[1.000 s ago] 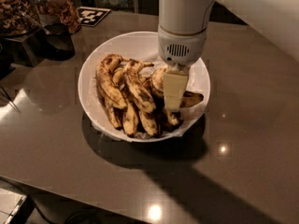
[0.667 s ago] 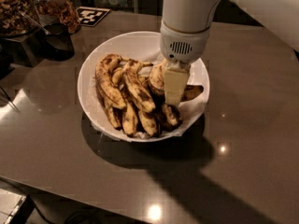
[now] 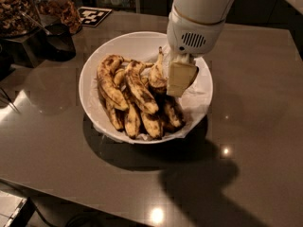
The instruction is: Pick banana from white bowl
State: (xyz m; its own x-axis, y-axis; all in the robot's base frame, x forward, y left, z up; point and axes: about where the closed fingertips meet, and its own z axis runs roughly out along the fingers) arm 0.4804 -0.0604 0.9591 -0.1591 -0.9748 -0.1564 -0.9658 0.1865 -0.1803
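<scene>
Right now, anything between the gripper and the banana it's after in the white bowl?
Nothing visible. The gripper hangs over the right side of the wide, paper-lined white bowl, directly beside the curved yellow banana with brown blotches, no gap showing. The other mottled bananas lie piled to its left, not between.

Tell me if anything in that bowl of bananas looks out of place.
One banana tilts up, stem skyward, beside the gripper at the white bowl's right side; the other bananas lie flat. Nothing spilled.
</scene>
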